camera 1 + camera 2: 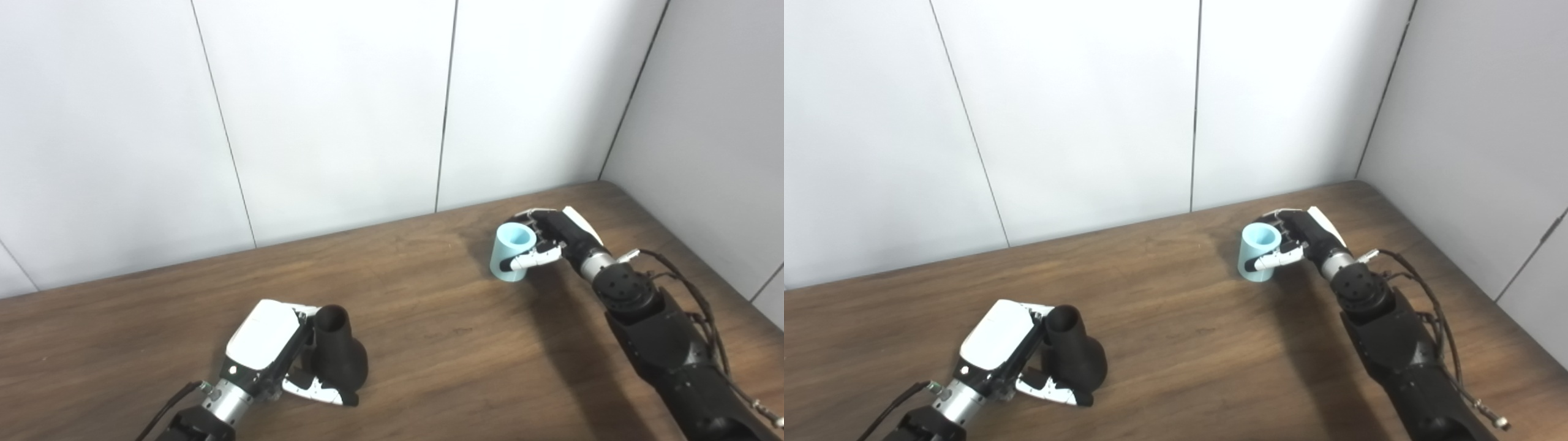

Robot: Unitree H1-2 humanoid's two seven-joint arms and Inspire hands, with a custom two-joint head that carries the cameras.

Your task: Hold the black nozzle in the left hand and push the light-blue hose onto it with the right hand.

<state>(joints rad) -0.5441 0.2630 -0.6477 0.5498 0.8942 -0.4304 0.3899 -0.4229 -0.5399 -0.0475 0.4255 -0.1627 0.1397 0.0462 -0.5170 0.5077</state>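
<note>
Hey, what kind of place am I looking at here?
Probably a robot test bench or lab corner: a bare wooden table set against plain white panelled walls, with nothing on it except a black nozzle and a light-blue hose, each in a robot hand.

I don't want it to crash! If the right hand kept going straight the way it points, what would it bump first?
Probably nothing on the table: the right hand, wrapped around the short light-blue hose, points toward the white panelled wall. Depth is hard to judge.
</note>
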